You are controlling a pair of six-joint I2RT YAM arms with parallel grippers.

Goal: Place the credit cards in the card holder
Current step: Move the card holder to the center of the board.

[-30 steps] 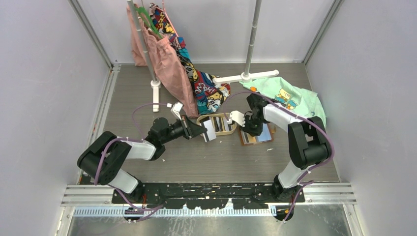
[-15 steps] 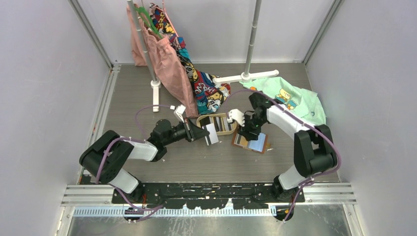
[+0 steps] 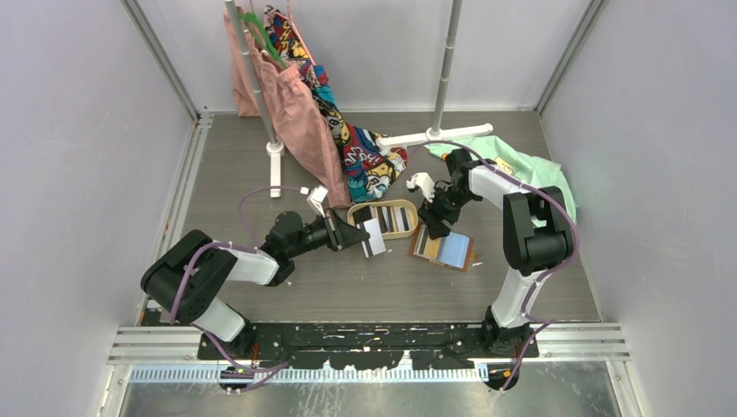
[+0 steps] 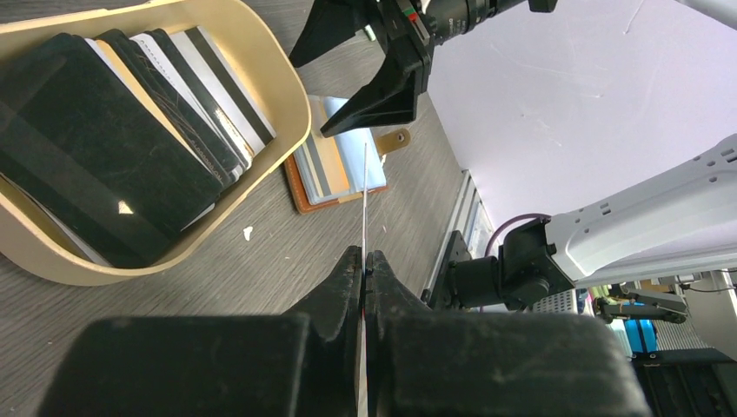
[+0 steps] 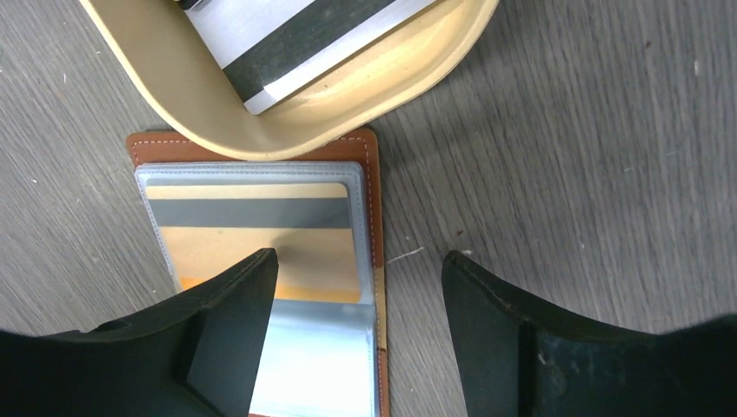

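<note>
Right gripper [image 5: 356,278]: jaws spread wide, holding nothing. A second ago I had them nearly together, low on the holder, so I read this as a release.
Left gripper [image 4: 363,261]: jaws clamped on a thin white-and-black striped plastic card [image 3: 372,236], seen edge-on from its own wrist. It has barely shifted.
Tan-brown leather card holder [image 3: 443,249]: lies open and flat just near-right of the tray, under the right jaws. It has moved a little nearer and turned since a second ago.
Meaning: I judge the holder is set down and ready to take the held card.
Holder make: stitched leather border and glossy clear sleeves, with a yellow card with a grey stripe [image 5: 261,226] already in one.
Oval tan plastic tray [image 5: 217,122]: smooth raised rim that meets the holder's far edge, though I cannot tell if they touch. It holds stacked black and striped cards [image 4: 130,130], flat and scuffed.
Grey wood-grain table [image 3: 348,278]: matt, with a few white specks.
</note>
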